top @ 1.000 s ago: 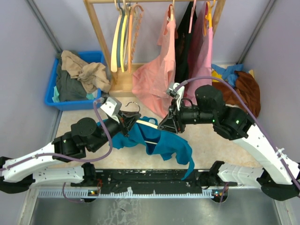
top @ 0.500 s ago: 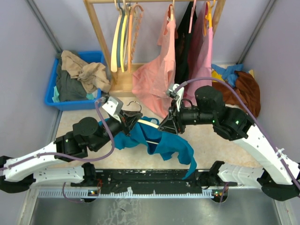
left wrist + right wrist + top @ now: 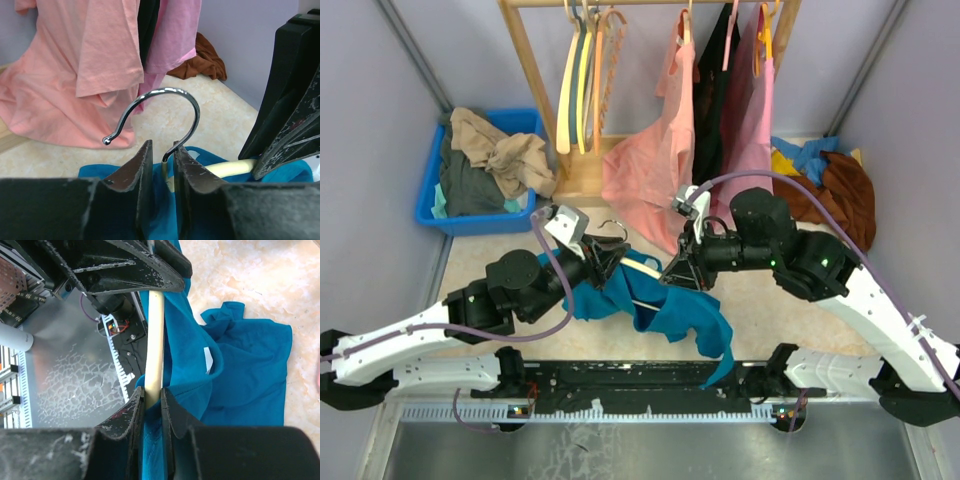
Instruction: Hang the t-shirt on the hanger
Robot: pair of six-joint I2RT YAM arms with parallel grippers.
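Two robot arms meet over a teal t-shirt [image 3: 675,318] half-draped on a cream hanger [image 3: 642,267] at the middle of the table [image 3: 770,290].

The left arm [image 3: 440,320] stretches low from the near left corner, forearm angled up to the right. The left gripper [image 3: 163,150] straddles the thin neck under the hanger's metal hook [image 3: 192,107], jaws slightly parted, with a sliver of gap on each side. The right arm [image 3: 840,275] rises from the near right corner, bends at the elbow and reaches back leftward. The right gripper [image 3: 152,400] is pinched closed on the hanger's cream bar. The t-shirt hangs over that bar, most of it dangling in the air above the table. Pink shirts [image 3: 650,170] hang on a rack behind.
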